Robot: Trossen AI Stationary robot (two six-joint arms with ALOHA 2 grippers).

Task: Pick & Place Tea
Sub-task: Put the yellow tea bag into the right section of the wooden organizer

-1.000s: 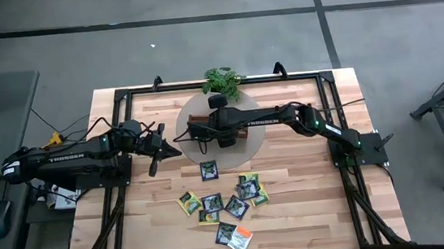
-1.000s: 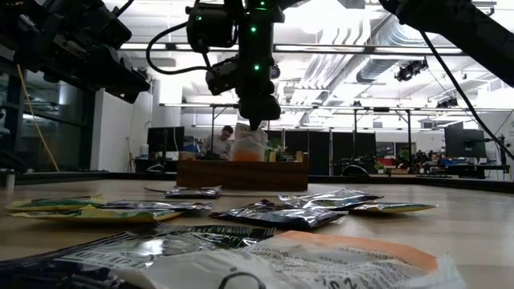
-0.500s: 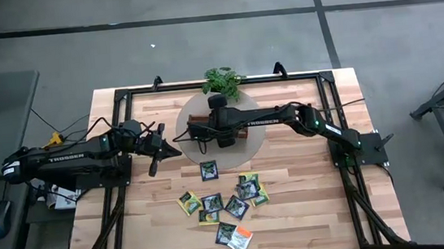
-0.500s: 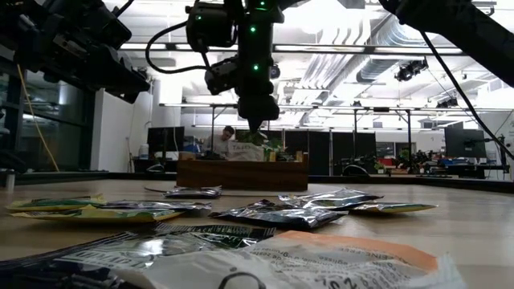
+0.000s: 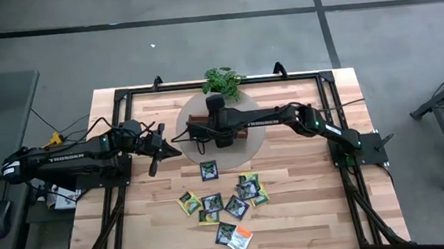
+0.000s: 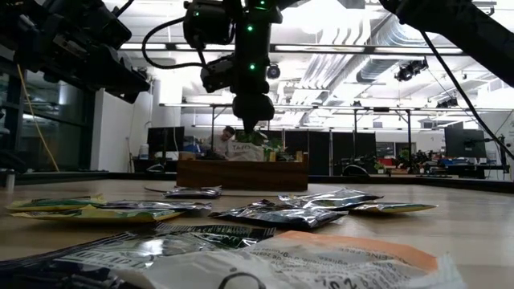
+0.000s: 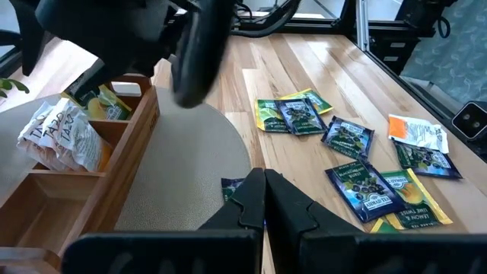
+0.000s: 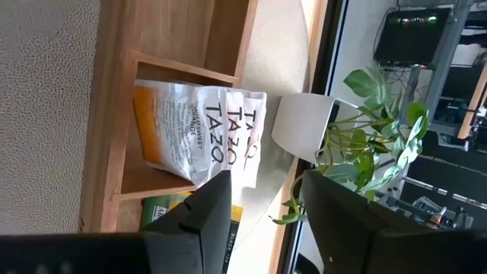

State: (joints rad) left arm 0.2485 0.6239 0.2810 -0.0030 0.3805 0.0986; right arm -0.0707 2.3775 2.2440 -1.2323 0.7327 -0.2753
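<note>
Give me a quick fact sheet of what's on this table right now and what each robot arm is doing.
Right gripper: open, above the wooden tray
Just placed: white-and-orange sachet lying in a tray compartment
Neighbouring compartment: yellow-green sachet
Left gripper: shut, empty, waiting left of the tray
Loose sachets: scattered on the table in front of the tray
Also present: potted plant behind the tray

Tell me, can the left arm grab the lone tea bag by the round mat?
Probably yes. The lone tea bag lies flat with bare wood around it, just ahead of the left gripper, which is shut and must open first.
</note>
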